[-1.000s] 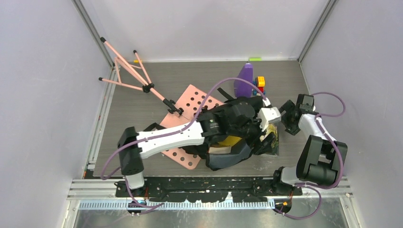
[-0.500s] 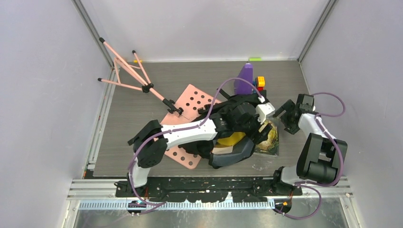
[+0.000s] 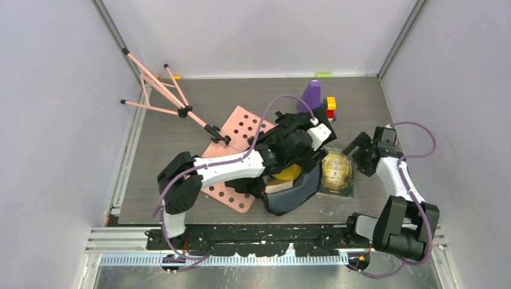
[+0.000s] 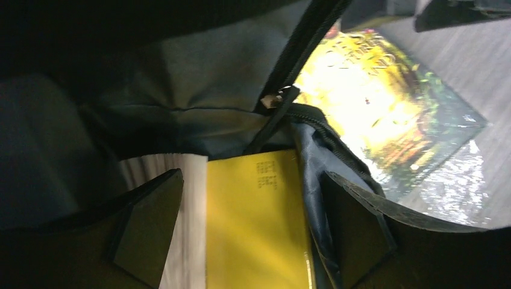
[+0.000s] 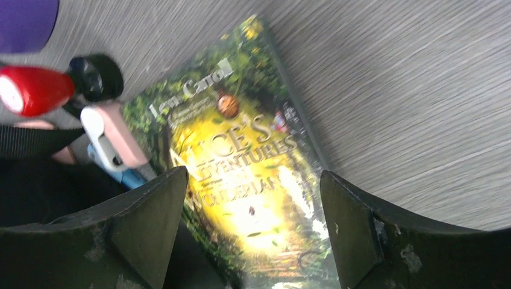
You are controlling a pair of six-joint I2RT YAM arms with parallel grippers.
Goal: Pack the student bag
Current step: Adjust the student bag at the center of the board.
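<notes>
Grey table [image 3: 241, 96] — bearing student bag [image 3: 290, 198], pink board [image 3: 238, 126], book [image 3: 337, 172].

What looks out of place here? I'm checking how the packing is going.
The Alice book lies on the table beside the student bag, not inside it. The bag sprawls partly across the pink perforated board, and a pink stand lies tipped over far left.

left gripper [image 4: 250, 179]: above the mouth of the student bag [image 3: 294, 198].
bound book [image 4: 259, 235]: in the bag, below and between the left jaws.
paperback [image 5: 241, 156]: flat on the table [image 3: 169, 144], below and between the jaws of the right gripper [image 5: 253, 174], just beside the bag.
perforated board [image 3: 241, 129]: under the bag, on the far side from the right jaws.
</notes>
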